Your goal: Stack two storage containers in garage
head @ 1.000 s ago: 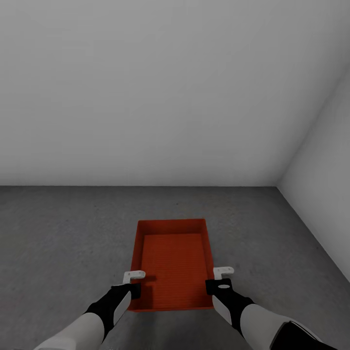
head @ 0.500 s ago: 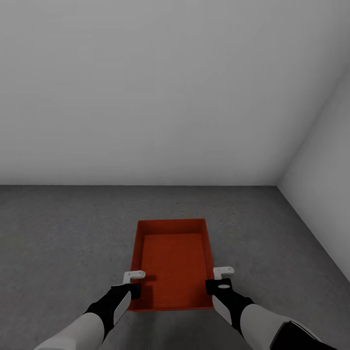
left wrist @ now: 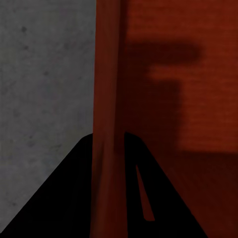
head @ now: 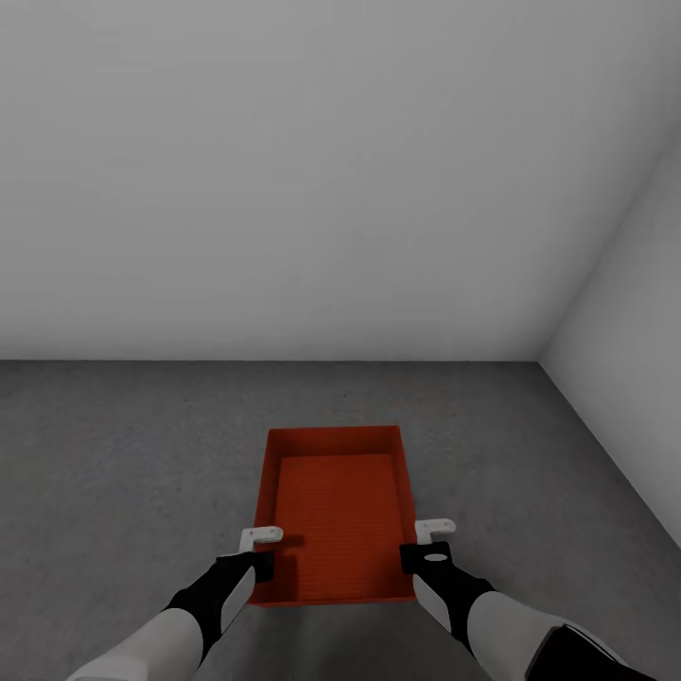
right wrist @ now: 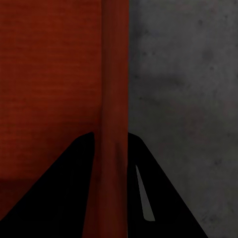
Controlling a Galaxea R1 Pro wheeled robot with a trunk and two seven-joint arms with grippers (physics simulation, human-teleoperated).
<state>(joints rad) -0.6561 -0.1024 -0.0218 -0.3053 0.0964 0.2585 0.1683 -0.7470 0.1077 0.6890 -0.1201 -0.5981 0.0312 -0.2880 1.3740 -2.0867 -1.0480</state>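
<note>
Grey speckled floor (head: 113,473) all around and plain white walls (head: 331,170), so we reckon we're in the garage with one bin. Going left to right: our left claw (head: 257,550) is clamped on the left wall of the orange-red bin (head: 336,515), near its close end. The left wrist view backs that up, with the bin's wall (left wrist: 109,99) running straight between the two dark fingers (left wrist: 64,198). The bin sits in the middle, open side up and nothing inside it. Over on the right, the right claw (head: 427,544) grips the opposite wall the same way, the rim (right wrist: 115,99) pinched between its fingers (right wrist: 163,198).

We honestly can't tell if the bin is resting on the floor or hanging just above it, since both claws have hold of it.

Progress-wise, we'd say roughly the first half is nearly done: one bin has reached the garage, straight ahead of us. What's left is letting go, fetching the second bin and stacking it on top of this one.
</note>
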